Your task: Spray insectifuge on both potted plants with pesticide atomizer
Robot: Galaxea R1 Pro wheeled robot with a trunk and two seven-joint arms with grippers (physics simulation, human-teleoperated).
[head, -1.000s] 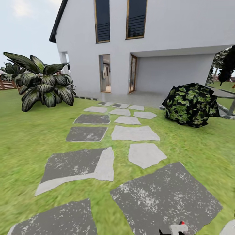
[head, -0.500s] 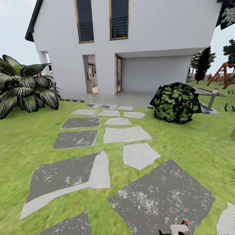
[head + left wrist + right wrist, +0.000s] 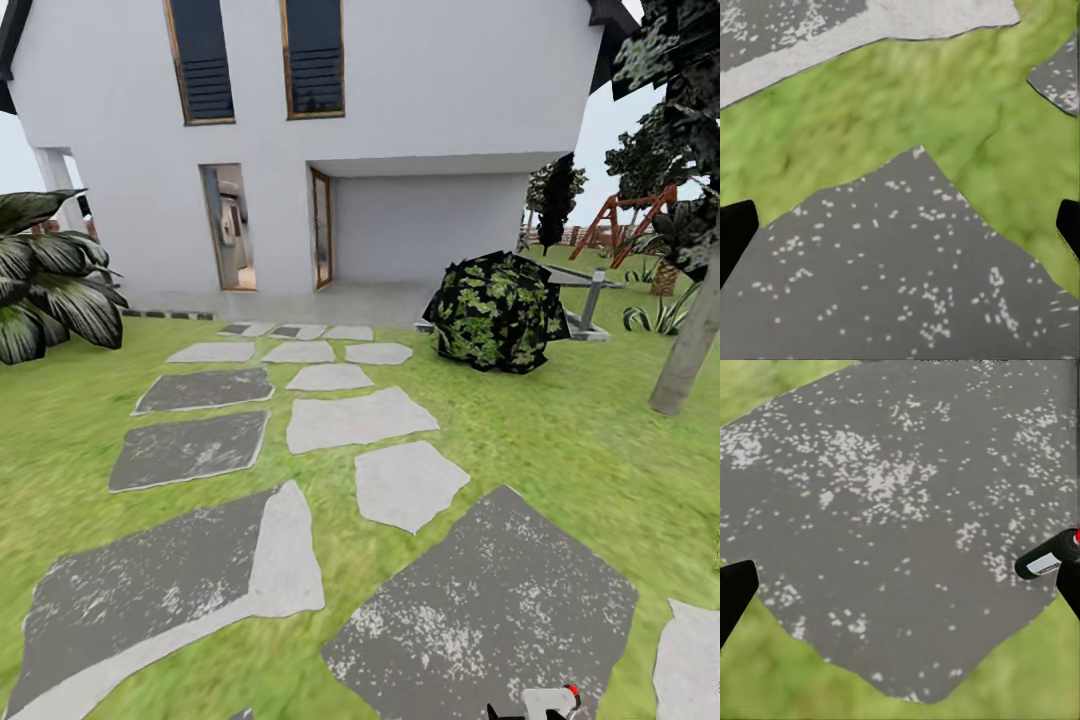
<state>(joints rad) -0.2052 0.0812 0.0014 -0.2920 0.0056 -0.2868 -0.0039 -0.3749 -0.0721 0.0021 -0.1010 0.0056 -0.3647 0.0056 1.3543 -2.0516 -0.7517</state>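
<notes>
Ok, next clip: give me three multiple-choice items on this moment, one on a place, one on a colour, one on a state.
1. In the head view, where is the dark leafy bush relative to the stepping stones?
A. left of them
B. right of them
C. on top of them

2. What colour is the tip of the pesticide atomizer?
A. red
B. blue
C. yellow

3. How is the left gripper?
A. shut on a pot
B. shut on the atomizer
C. open, nothing between its fingers

Answers: 1 B, the bush sits on the grass right of the path. 2 A, a red tip shows at the bottle's end. 3 C, its fingers stand wide apart over stone and grass.
</notes>
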